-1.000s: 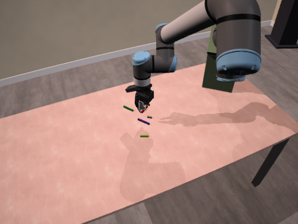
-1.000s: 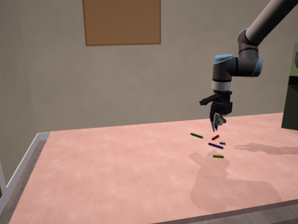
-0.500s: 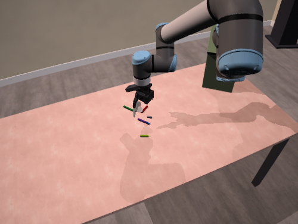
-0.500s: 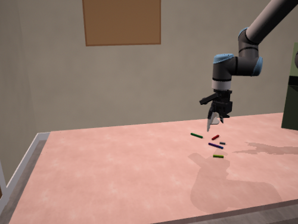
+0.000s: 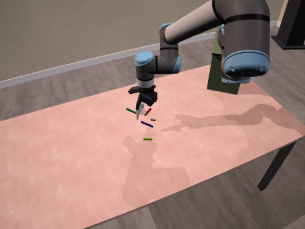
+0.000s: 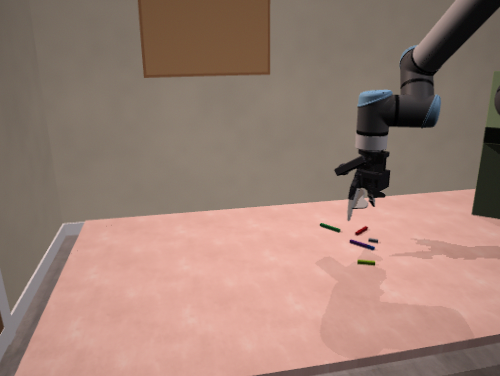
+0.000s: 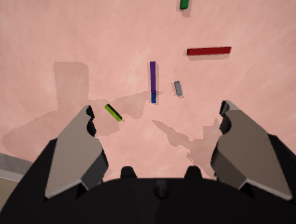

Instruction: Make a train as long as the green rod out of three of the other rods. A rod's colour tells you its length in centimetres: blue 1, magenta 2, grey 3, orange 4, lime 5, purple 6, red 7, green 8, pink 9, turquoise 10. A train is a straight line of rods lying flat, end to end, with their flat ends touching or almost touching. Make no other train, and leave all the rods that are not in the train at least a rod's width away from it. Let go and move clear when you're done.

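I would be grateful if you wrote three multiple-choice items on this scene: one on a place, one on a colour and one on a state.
1. In the wrist view, where is the lime rod?
A) Left of the purple rod
B) Right of the red rod
C) Above the green rod

2. Which colour continues the purple rod's line at one end?
A) Lime
B) Red
C) Blue

3. How is the gripper?
A) Shut on the grey rod
B) Open, holding nothing
C) Shut on nothing

Key:
1 A: the wrist view shows lime on purple's left.
2 C: a blue piece extends its line.
3 B: the fingers stand wide apart with no rod between them.
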{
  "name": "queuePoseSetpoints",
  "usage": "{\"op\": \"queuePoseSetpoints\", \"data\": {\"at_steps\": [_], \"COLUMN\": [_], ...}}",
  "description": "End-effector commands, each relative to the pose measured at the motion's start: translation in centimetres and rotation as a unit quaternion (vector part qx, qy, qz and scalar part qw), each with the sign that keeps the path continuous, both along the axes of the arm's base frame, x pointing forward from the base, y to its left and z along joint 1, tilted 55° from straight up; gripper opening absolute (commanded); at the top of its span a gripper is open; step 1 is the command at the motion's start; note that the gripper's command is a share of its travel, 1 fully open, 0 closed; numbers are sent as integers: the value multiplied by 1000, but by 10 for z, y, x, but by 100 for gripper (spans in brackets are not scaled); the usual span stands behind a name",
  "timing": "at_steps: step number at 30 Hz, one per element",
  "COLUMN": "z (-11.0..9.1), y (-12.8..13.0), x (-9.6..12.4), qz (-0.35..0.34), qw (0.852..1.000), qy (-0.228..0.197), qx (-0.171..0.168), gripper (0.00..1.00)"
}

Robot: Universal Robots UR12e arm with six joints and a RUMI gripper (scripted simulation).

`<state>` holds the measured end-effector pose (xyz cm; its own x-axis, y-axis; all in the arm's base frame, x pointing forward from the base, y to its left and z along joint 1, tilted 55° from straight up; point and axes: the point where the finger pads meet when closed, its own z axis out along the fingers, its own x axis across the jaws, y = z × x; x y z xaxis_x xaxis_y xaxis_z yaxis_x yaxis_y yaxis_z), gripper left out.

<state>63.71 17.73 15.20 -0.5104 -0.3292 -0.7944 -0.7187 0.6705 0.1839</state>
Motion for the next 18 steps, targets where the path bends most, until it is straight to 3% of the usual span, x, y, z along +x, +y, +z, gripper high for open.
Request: {"op": "queuePoseSetpoints", "data": {"at_steps": [1,18], "z": [3,31], "y": [-3,-36], "x": [-2,-25], "qz": [0,0], "qw": [1000,1000], "qy": [0,0], "qx": [0,0], "gripper": [100,100]}}
